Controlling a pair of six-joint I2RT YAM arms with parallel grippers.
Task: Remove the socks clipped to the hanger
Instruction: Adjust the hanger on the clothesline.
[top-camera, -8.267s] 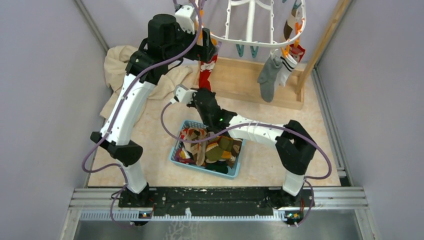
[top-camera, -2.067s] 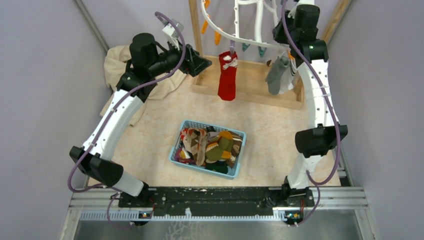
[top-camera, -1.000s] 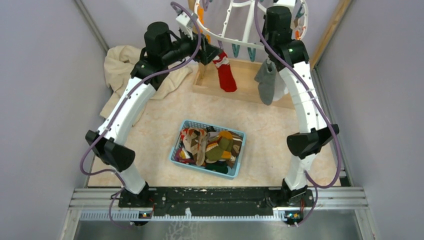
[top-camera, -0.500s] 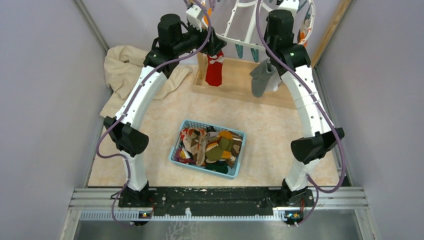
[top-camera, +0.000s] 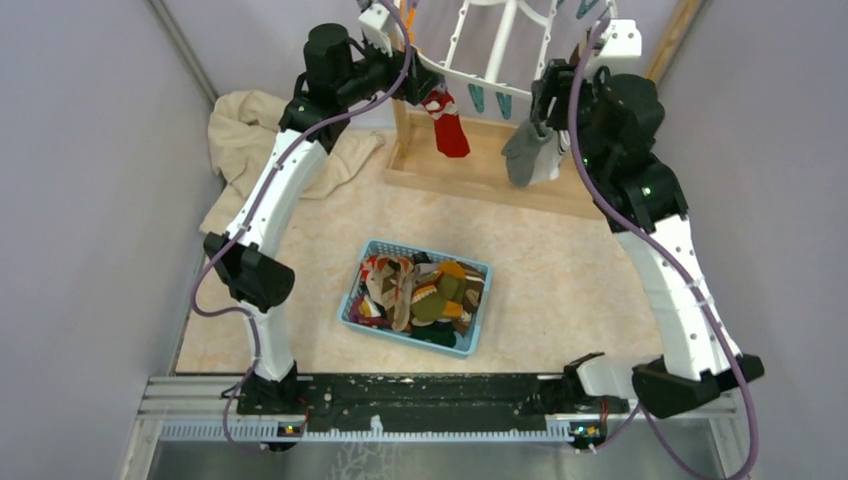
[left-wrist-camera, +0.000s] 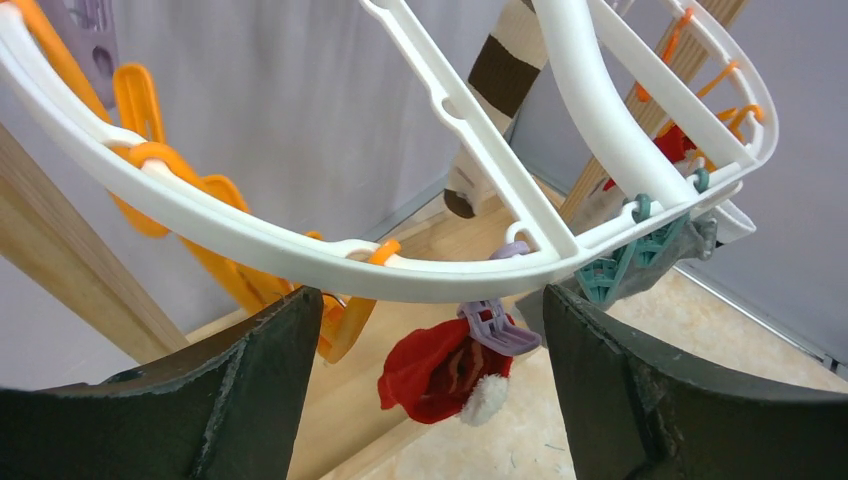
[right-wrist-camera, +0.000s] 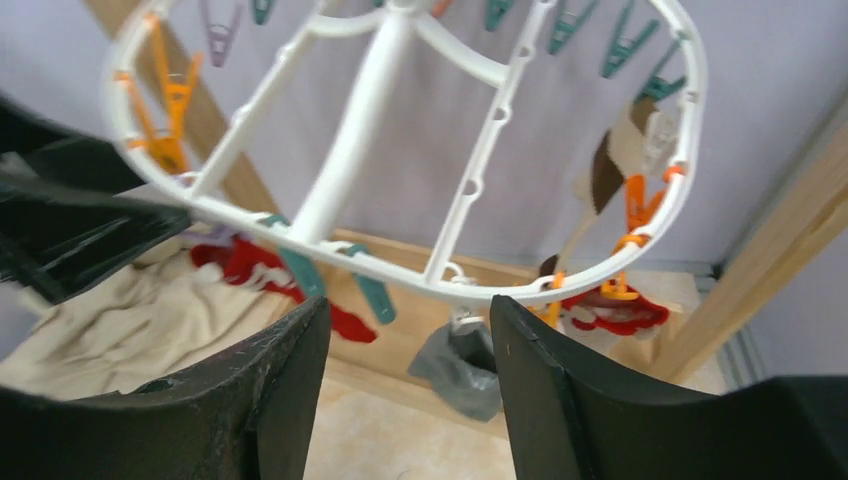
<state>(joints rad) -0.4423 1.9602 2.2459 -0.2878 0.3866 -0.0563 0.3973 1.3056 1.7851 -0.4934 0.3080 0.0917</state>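
The left fingers (left-wrist-camera: 255, 390) stood wide apart, gripping nothing. The hanger (left-wrist-camera: 300, 250), a white ring, ran just above their tips, its rim spanning the gap from one finger to the other; whether it touched them could not be told. Beyond the left-hand finger hung orange clips (left-wrist-camera: 225, 250) beside the wooden rack post (left-wrist-camera: 60, 270). In the gap, past the rim, a red sock (left-wrist-camera: 430, 370) dangled from a purple clip (left-wrist-camera: 495, 325). Above the right-hand finger a brown-and-cream striped sock (left-wrist-camera: 505, 70) hung further back, and a grey sock (left-wrist-camera: 690, 240) sat by a teal clip (left-wrist-camera: 615, 265).

The right fingers (right-wrist-camera: 560, 400) were spread too, and empty. The hanger's ring sat above and beyond their tips. The grey sock hung in the gap, under the near rim. The red sock and a beige cloth (right-wrist-camera: 130, 320) lay beyond the left-hand finger. A second red sock (right-wrist-camera: 610, 310) and the striped sock lay beyond the right-hand one.

Seen from above, a blue basket (top-camera: 432, 254) of loose socks (top-camera: 420, 295) sat on the bench (top-camera: 560, 290), well apart from both pairs of fingers.
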